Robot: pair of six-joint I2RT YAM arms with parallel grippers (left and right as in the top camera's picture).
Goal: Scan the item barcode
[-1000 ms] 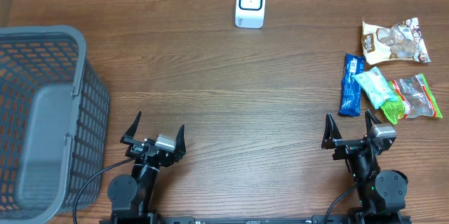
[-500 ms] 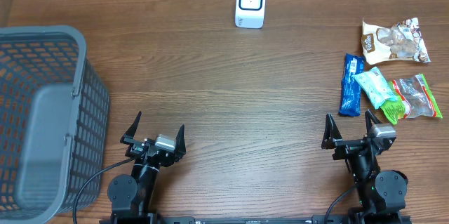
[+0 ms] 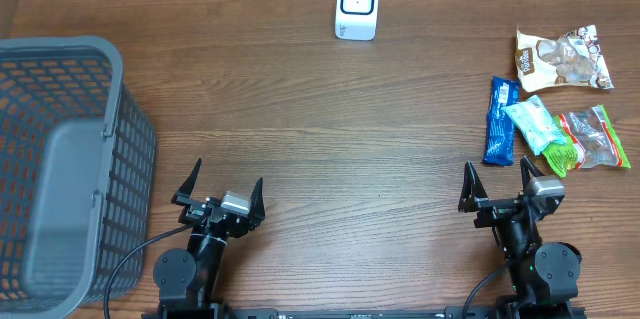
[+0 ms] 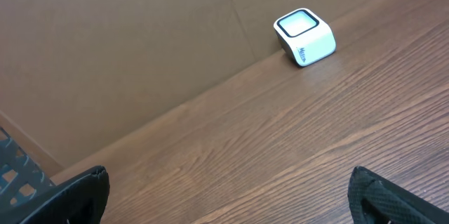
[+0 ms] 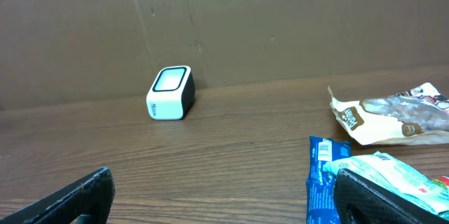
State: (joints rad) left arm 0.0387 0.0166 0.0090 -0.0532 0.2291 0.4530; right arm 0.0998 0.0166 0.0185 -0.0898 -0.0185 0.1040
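Observation:
A white barcode scanner [image 3: 357,5] stands at the far middle of the table, also in the left wrist view [image 4: 304,36] and the right wrist view [image 5: 170,93]. Snack packets lie at the right: a blue bar [image 3: 500,120] [image 5: 324,180], a teal packet [image 3: 533,123] [image 5: 393,173], a green and red packet [image 3: 590,139] and a tan bag [image 3: 560,59] [image 5: 393,115]. My left gripper [image 3: 222,189] [image 4: 228,194] is open near the front edge, nothing between its fingers. My right gripper [image 3: 500,182] [image 5: 224,194] is open too, just in front of the blue bar.
A grey plastic basket [image 3: 60,169] fills the left side of the table; its corner shows in the left wrist view [image 4: 10,171]. A brown cardboard wall [image 5: 224,27] stands behind the table's far edge.

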